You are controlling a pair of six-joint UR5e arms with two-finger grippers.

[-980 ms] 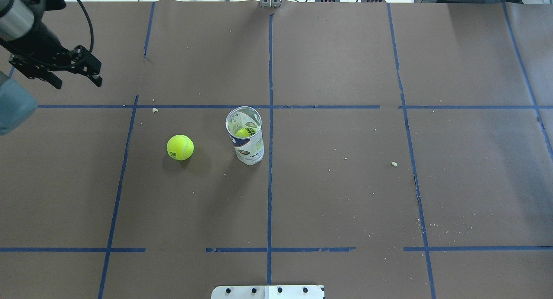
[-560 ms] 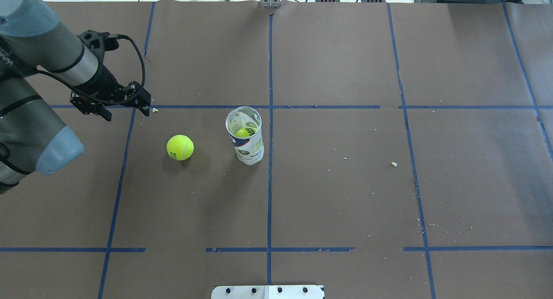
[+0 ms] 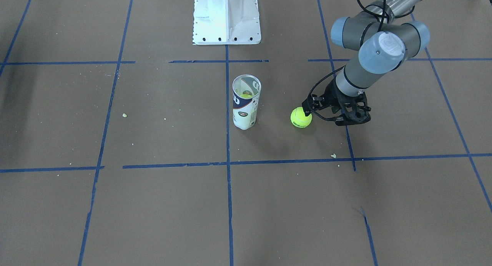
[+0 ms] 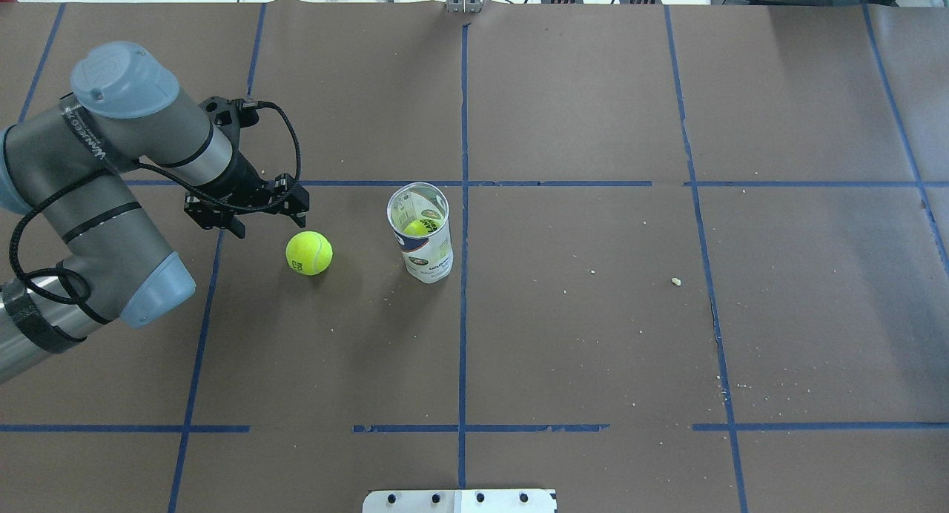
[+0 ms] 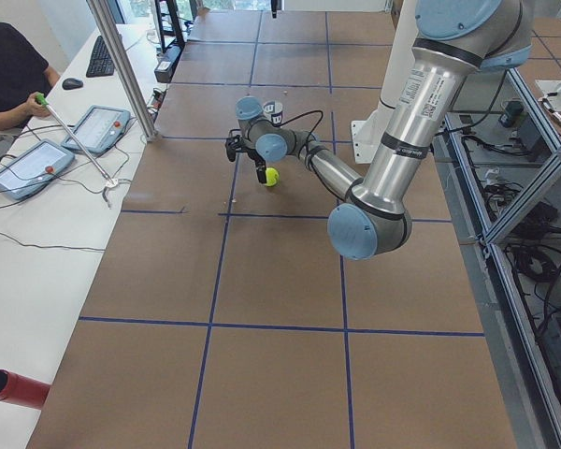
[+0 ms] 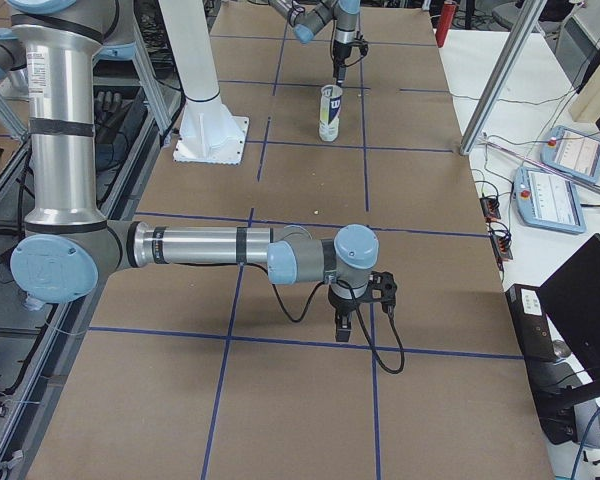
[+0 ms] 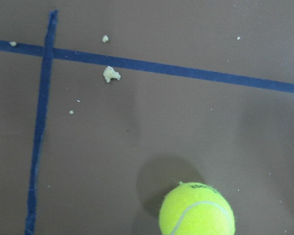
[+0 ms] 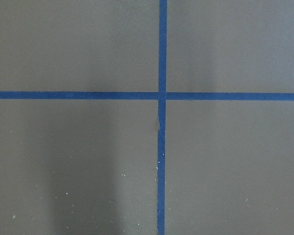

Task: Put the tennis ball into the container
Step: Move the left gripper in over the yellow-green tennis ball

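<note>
The tennis ball (image 4: 309,253), yellow-green with dark lettering, lies on the brown table to the left of the container (image 4: 420,231). The container is a clear tube with a white and navy label, standing upright with its top open. Another yellow ball (image 4: 417,227) sits inside it. My left gripper (image 4: 268,222) hovers open just beyond and left of the loose ball, with nothing between its fingers. The left wrist view shows that ball (image 7: 196,209) at the bottom edge. My right gripper (image 6: 363,312) hangs over bare table far from both; it is open.
The white robot base (image 3: 226,17) stands in front of the container. Blue tape lines (image 4: 463,113) grid the brown table cover, and small crumbs (image 7: 110,74) lie scattered on it. An operator sits at a side desk with tablets (image 5: 93,126).
My left arm has swept in from the table's far left corner toward the loose ball. The ball and container have not moved.
</note>
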